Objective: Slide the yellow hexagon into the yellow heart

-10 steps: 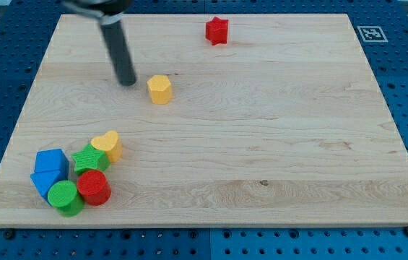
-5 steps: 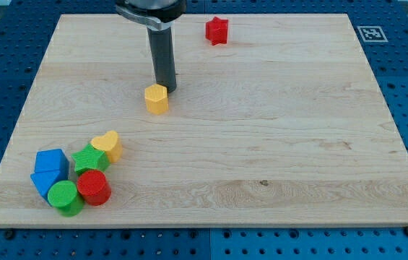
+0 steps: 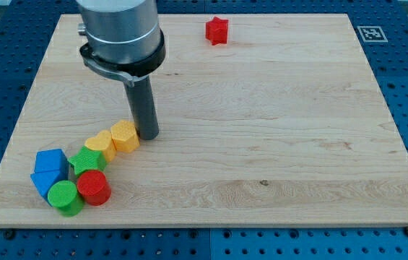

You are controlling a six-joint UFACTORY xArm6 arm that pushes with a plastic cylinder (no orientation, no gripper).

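The yellow hexagon (image 3: 125,135) lies at the lower left of the board and touches the yellow heart (image 3: 100,144) on the heart's upper right side. My tip (image 3: 148,135) rests right against the hexagon's right side. The rod rises from there to the arm's grey end at the view's top left.
A green star (image 3: 86,160) touches the heart from below left. A red cylinder (image 3: 93,187), a green cylinder (image 3: 64,197) and two blue blocks (image 3: 49,170) cluster at the lower left corner. A red star (image 3: 216,30) sits near the top edge of the wooden board (image 3: 276,144).
My tip went around the hexagon to its upper right and pushed it down and left across the board until it met the heart. The heart shifted slightly left.
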